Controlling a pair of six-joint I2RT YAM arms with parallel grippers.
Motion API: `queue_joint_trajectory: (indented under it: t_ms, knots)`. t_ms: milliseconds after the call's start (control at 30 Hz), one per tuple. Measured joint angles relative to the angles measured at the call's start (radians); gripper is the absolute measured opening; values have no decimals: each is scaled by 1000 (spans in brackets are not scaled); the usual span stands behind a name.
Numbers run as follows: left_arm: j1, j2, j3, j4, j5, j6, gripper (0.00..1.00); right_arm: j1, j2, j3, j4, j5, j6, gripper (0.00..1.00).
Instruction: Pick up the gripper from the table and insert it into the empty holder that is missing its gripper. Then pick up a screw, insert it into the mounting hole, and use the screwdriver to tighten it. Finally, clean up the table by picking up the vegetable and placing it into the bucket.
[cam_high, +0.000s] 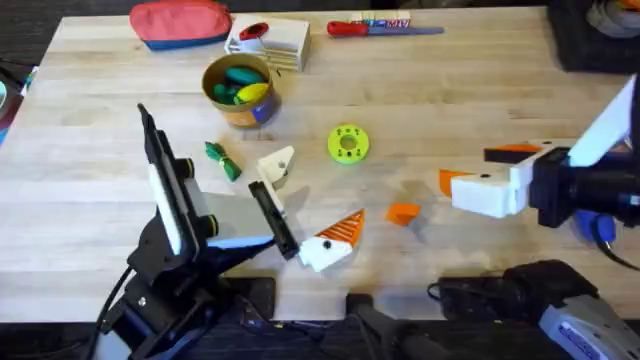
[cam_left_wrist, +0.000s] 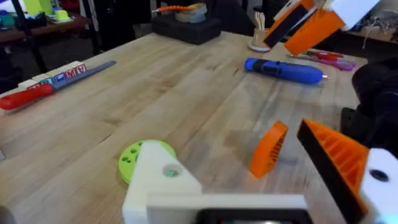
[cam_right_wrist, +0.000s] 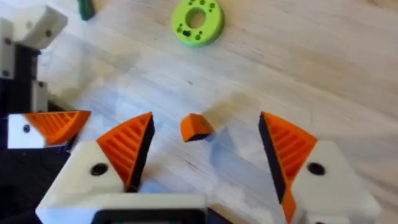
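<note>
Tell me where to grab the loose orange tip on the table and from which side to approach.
Grip the orange tip across its two flat side faces, coming straight down from above. It lies low on the bare table, so only a top approach clears it. The right hand, open, already hovers near the tip, well above the table.

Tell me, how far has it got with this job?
Barely started. The orange tip lies loose on the table, and the right gripper hangs open above the table near it, not yet gripping. The left arm's white holder has no orange tip. The blue screwdriver lies unused on the table. The vegetable is on the table beside the bucket.
</note>
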Motion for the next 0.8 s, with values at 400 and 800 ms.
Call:
queue_joint_trajectory:
  t_ms: [400, 800]
  knots:
    - [0, 0, 0, 0, 0, 0, 951, 293, 74, 0, -88, 82, -124, 994]
    - [0, 0, 0, 0, 0, 0, 952, 646, 321, 0, -58, 351, -142, 969]
